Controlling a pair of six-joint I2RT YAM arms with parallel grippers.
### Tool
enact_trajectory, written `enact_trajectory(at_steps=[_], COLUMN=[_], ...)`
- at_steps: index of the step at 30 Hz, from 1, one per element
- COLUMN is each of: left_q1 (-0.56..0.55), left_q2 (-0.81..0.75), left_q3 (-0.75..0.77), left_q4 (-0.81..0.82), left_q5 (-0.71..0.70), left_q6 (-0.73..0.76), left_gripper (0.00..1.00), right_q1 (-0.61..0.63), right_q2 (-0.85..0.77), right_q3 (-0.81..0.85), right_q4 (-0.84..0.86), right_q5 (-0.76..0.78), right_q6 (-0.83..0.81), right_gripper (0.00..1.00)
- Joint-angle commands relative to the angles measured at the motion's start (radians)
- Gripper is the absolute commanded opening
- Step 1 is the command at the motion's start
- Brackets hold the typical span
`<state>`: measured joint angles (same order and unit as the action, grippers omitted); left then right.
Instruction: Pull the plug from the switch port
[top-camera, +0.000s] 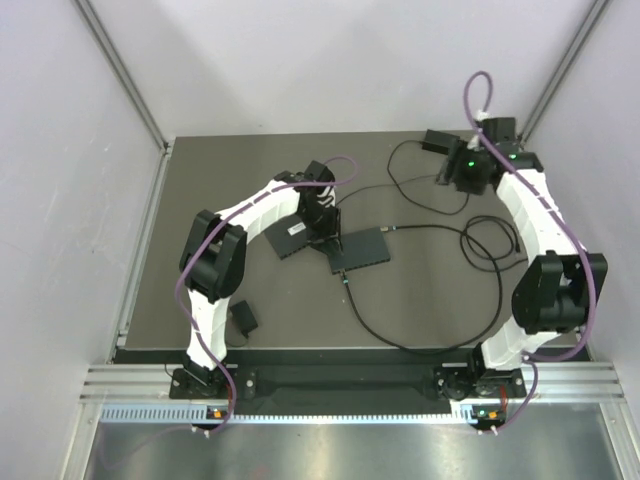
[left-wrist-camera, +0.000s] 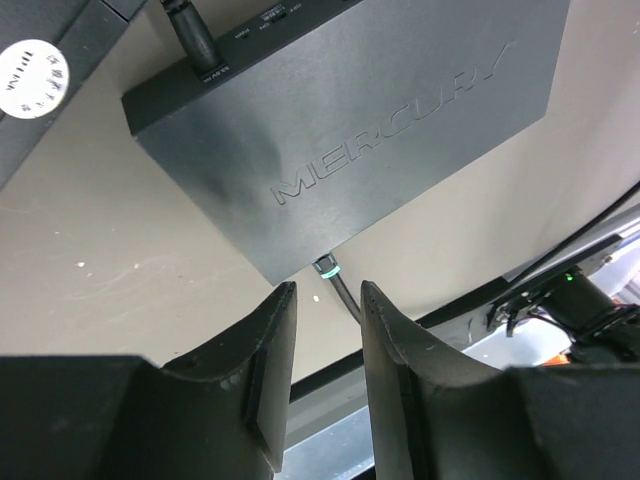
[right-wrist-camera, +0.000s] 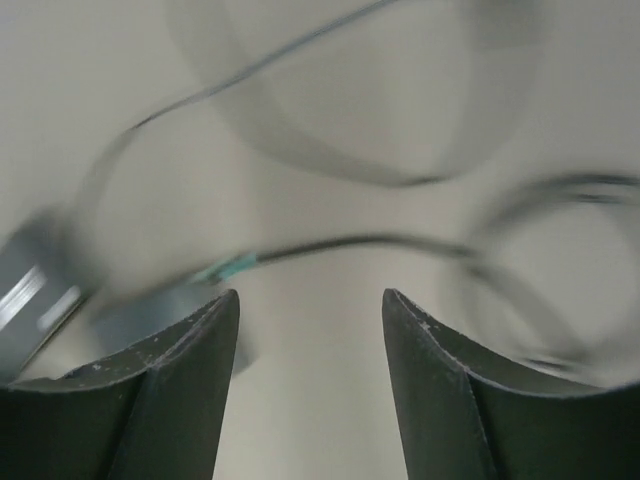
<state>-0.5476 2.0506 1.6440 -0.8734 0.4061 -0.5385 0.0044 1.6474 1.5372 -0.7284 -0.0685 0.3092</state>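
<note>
We read the plug (left-wrist-camera: 327, 268) as seated in the switch (left-wrist-camera: 380, 130) edge, so pull's not done. Left gripper (left-wrist-camera: 326, 292) jaws apart & empty, just short of it; right gripper (right-wrist-camera: 310, 298) jaws apart & empty, elsewhere.

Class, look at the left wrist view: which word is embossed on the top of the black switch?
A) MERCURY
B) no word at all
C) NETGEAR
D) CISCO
A: the embossed letters MERCURY run across the top face of the switch.
</note>
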Motion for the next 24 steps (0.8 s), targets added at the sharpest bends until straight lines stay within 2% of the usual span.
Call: enact_trajectory(at_steps=[1, 4, 8, 11, 16, 24], left_q1=[0.006, 0.009, 0.008, 0.009, 0.011, 0.011], left_q2=[-0.038, -0.011, 0.022, -0.003, -0.033, -0.096], left_q3=[-0.006, 0.057, 0.103, 0.082, 0.065, -0.007], left_q4=[0.048, 0.021, -0.018, -0.016, -0.053, -0.039], left_q5=[0.037, 0.033, 0.042, 0.019, -0.036, -0.062], left_q6=[-0.034, -0.037, -0.052, -0.064, -0.057, -0.075], left_gripper=[0.37, 0.37, 0.37, 0.37, 0.37, 0.37], right_q1=[0.096, 0.199, 0.279, 0.290, 0.312, 0.319], right_q2=[-0.052, -0.109, -0.141, -0.146, -0.136, -0.095], right_q3=[-0.116, -0.372, -0.518, -0.597, -0.676, -0.772], right_q4=[0.131, 0.356, 0.497, 0.570, 0.583, 0.698], right_q5=[-0.399, -0.562, -0.571, -0.596, -0.587, -0.570], right_q6=[0.030, 0.106, 0.183, 0.248, 0.249, 0.274], right_gripper=[0.58, 0.56, 0.50, 0.47, 0.41, 0.41])
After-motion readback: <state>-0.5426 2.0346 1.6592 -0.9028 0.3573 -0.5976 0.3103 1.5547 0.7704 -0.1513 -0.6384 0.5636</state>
